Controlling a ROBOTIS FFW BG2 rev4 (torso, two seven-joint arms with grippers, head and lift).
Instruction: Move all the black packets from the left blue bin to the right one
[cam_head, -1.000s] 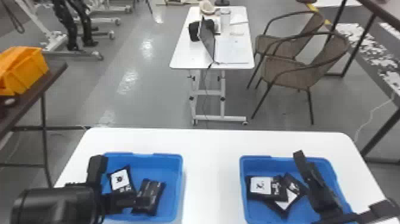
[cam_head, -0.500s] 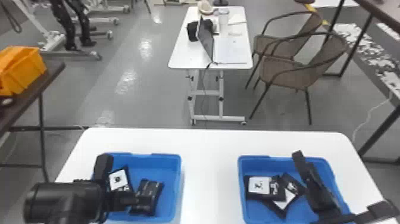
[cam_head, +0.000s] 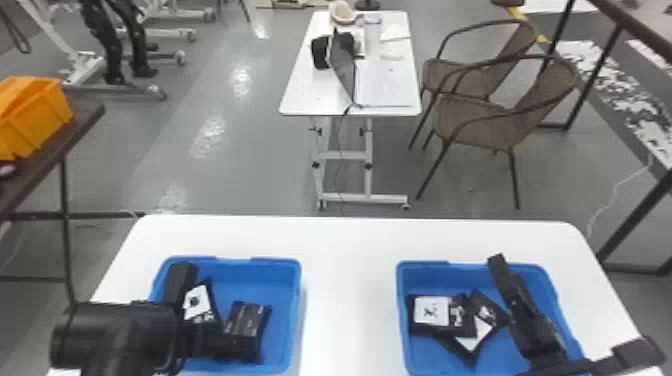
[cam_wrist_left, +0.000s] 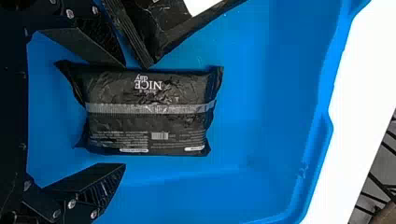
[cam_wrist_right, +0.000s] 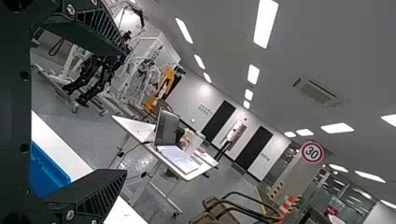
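My left gripper (cam_head: 182, 322) is low over the left blue bin (cam_head: 297, 310), beside a black packet with a white label (cam_head: 197, 301) and a plain-faced one (cam_head: 248, 325). In the left wrist view, the open left gripper (cam_wrist_left: 125, 115) has the plain-faced packet (cam_wrist_left: 149, 114) lying flat between and beyond its fingertips; the labelled packet (cam_wrist_left: 163, 28) lies by one finger. The right blue bin (cam_head: 402, 320) holds two overlapping packets (cam_head: 432, 311). My right gripper (cam_head: 532, 320) stands over that bin's right part. Its fingers are apart with nothing between them in the right wrist view (cam_wrist_right: 127, 112).
Both bins stand on a white table (cam_head: 350, 280), with a bare strip between them. Beyond it are a small table with a laptop (cam_head: 342, 67) and wicker chairs (cam_head: 490, 120). An orange crate (cam_head: 32, 115) sits on a dark table at the left.
The left gripper has shifted a little to the right over the left bin, closer to the plain-faced packet. The right arm and the packets look unmoved.
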